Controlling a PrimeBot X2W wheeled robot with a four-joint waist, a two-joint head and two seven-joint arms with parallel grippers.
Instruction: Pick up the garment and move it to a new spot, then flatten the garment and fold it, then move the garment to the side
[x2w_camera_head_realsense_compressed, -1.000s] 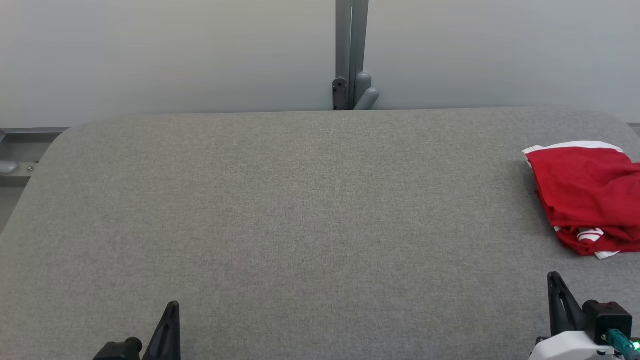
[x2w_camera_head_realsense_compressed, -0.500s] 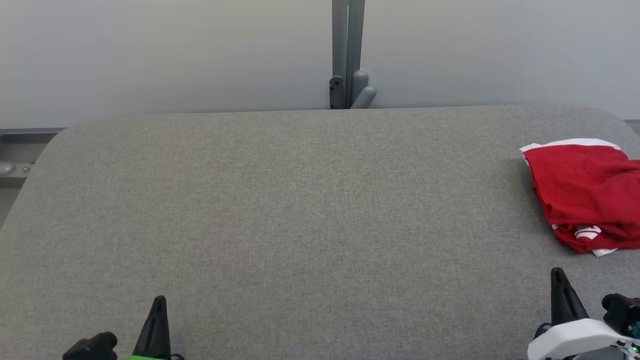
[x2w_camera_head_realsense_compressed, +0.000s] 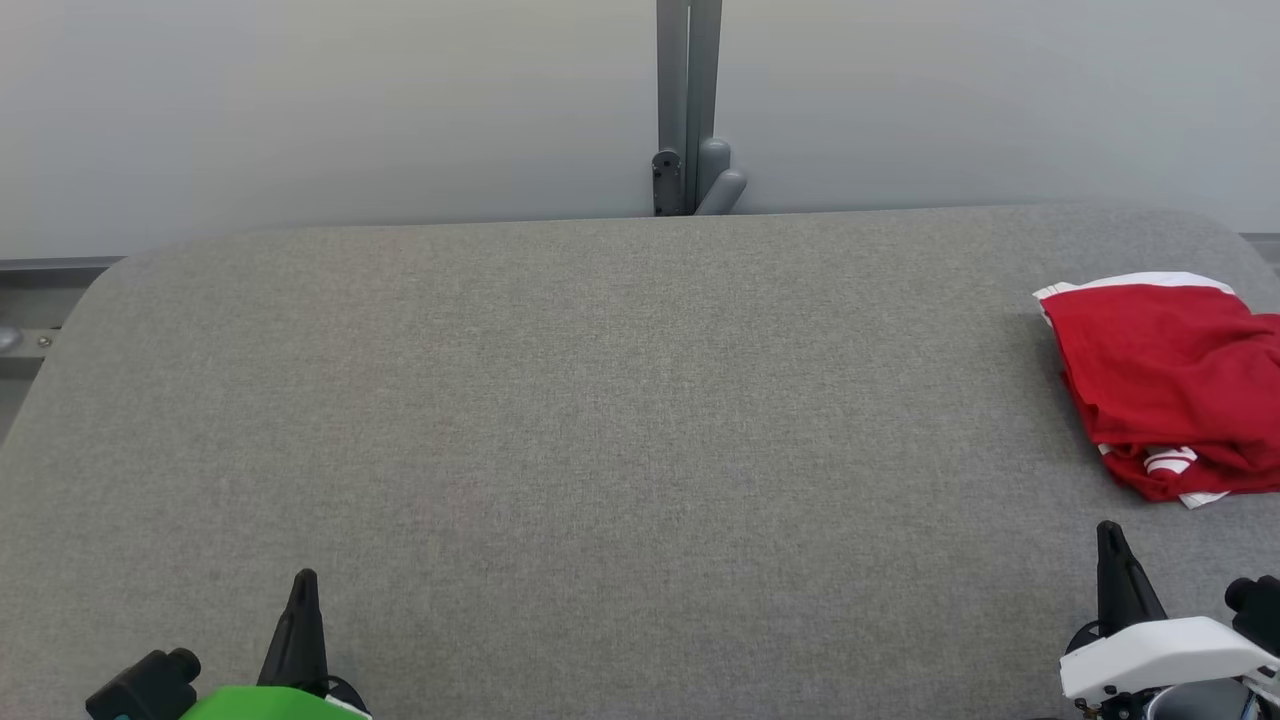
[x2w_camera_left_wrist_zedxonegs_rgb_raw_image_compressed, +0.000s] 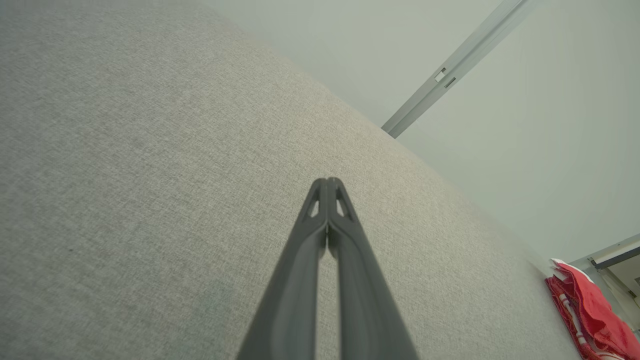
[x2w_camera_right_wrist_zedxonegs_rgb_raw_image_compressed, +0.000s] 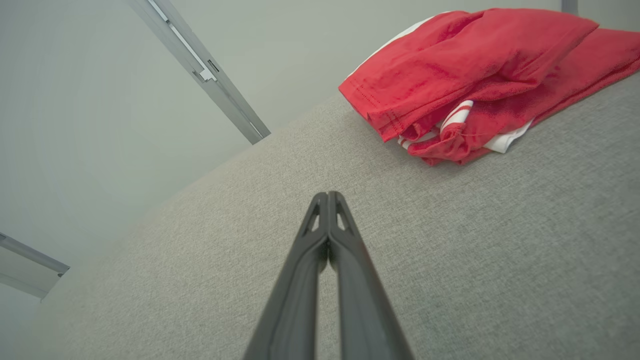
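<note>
Two sets of jaws, both pinched shut & empty: left gripper (x2w_camera_head_realsense_compressed: 303, 578) sits far off at near-left. Right gripper (x2w_camera_head_realsense_compressed: 1105, 530) is the nearer arm, w/ the red garment (x2w_camera_head_realsense_compressed: 1165, 385) bunched ahead, slightly right (by the right edge of the table (x2w_camera_head_realsense_compressed: 600, 400)).

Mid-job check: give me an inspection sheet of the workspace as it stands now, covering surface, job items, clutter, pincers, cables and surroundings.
Surface: table covered in grey fabric, rounded far corners, no stains seen.
Job's things: red garment with white trim, rumpled and doubled over on itself, at the table's right end; the head view's edge cuts part of it off.
Clutter: nothing seen.
Pincers: left pincer shut and empty, over bare table; right pincer shut and empty, short of the garment, not touching it.
Cables: nothing seen.
Surroundings: pale wall behind the table; grey post rising at the middle of the far edge.
</note>
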